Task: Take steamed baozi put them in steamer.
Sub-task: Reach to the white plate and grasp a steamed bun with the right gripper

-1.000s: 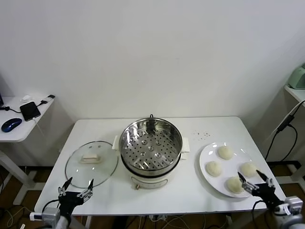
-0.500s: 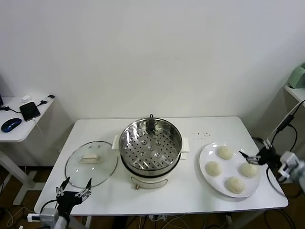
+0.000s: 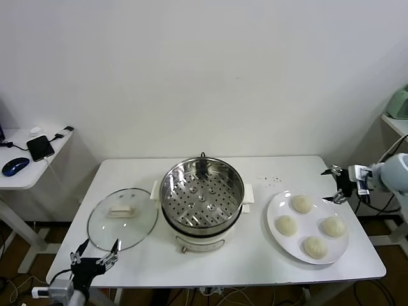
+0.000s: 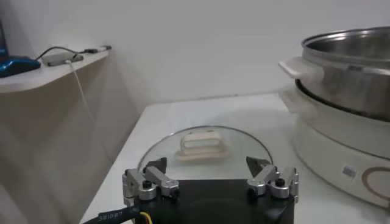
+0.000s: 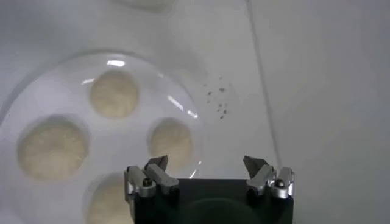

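Several cream-white baozi lie on a white plate point(image 3: 278, 240) at the right of the table: one at the back point(image 3: 301, 204), one at the left point(image 3: 285, 224), one at the right point(image 3: 332, 226), one at the front point(image 3: 315, 246). The plate and baozi point(image 5: 53, 148) also show in the right wrist view. The steel steamer point(image 3: 202, 197) stands in the middle, its perforated tray bare. My right gripper point(image 3: 334, 185) hangs open above the table's right edge, behind the plate, holding nothing. My left gripper point(image 3: 94, 255) is open and empty at the front left edge.
A glass lid point(image 3: 122, 217) with a cream handle lies left of the steamer, also in the left wrist view point(image 4: 204, 152). Dark crumbs point(image 3: 270, 179) lie behind the plate. A side table point(image 3: 32, 167) with a phone and mouse stands at the left.
My right gripper has risen from the plate's front edge and swung back to the table's right edge behind the plate. My left gripper has shifted slightly. All baozi stay on the plate.
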You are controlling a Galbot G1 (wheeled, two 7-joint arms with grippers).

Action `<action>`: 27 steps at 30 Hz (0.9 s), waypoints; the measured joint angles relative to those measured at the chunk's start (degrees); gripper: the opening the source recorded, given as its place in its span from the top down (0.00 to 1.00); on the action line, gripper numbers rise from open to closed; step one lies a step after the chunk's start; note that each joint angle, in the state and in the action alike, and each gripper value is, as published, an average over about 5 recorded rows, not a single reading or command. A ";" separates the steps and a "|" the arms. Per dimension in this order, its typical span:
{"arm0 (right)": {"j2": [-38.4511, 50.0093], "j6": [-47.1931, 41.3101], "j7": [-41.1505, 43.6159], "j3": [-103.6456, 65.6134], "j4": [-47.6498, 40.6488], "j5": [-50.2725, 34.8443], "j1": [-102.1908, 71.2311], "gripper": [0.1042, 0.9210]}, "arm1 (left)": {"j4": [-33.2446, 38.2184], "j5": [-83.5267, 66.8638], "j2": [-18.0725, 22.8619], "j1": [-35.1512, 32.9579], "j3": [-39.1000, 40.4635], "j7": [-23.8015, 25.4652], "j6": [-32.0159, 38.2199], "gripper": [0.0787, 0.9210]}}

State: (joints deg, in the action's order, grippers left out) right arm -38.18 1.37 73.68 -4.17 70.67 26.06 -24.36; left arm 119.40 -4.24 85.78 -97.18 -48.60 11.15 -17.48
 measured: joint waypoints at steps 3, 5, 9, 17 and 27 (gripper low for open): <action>-2.07 1.52 1.77 2.17 -3.39 2.36 2.44 0.12 | -0.32 0.00 0.17 -0.18 -0.31 -0.02 0.07 0.12; -3.46 2.49 2.42 3.18 -5.47 3.84 3.60 0.12 | -0.59 0.02 0.22 -0.18 -0.48 -0.04 0.12 0.12; -6.35 4.28 2.86 4.33 -9.30 6.42 5.12 0.12 | -0.86 0.05 0.25 -0.08 -0.62 -0.03 0.14 0.12; -10.98 6.39 0.93 4.99 -14.93 9.89 6.60 0.12 | -1.34 0.23 0.27 -0.19 -0.59 -0.04 0.21 0.12; -14.52 7.51 -1.46 5.17 -19.24 12.69 7.51 0.12 | -2.23 0.39 0.36 -0.17 -0.27 -0.17 0.42 0.12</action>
State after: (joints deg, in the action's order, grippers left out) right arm -52.70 8.87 72.22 1.01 51.42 38.75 -16.84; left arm 117.17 -3.85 86.14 -97.35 -48.86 10.99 -17.06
